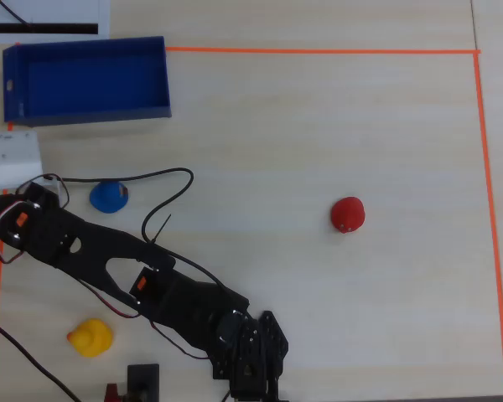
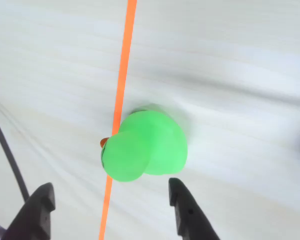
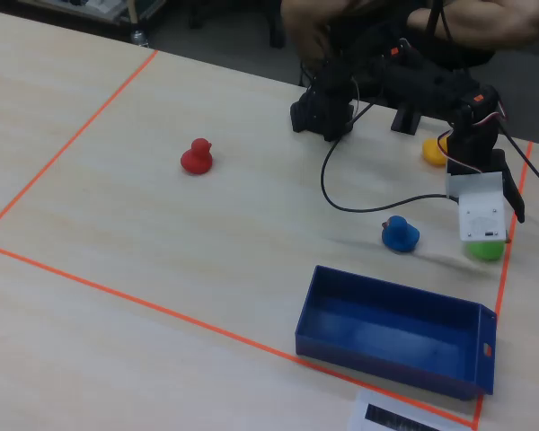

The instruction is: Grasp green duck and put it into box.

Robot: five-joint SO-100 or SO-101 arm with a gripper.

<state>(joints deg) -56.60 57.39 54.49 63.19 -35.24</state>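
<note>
On my wrist feed the claw was spread wide, its two dark fingertips entering from the bottom edge with nothing between them. The green duck sat on the pale worktop just beyond the tips, at about twelve o'clock from the gap, and I could not tell whether either tip touched it. The duck lay against an orange tape line that ran top to bottom, its head overlapping the line. In the fixed view I saw the duck at the right, mostly hidden under the white camera block on the arm's wrist, close to the tape border. The box stood at roughly seven o'clock from it, apart from the duck and holding nothing I could make out. A blue duck rested just at nine o'clock from the green one, a yellow duck showed behind the arm, and a red duck sat well apart at the left. From overhead the green duck was covered by the arm; the box occupied the top-left corner, with the blue duck below it at about six o'clock.
</note>
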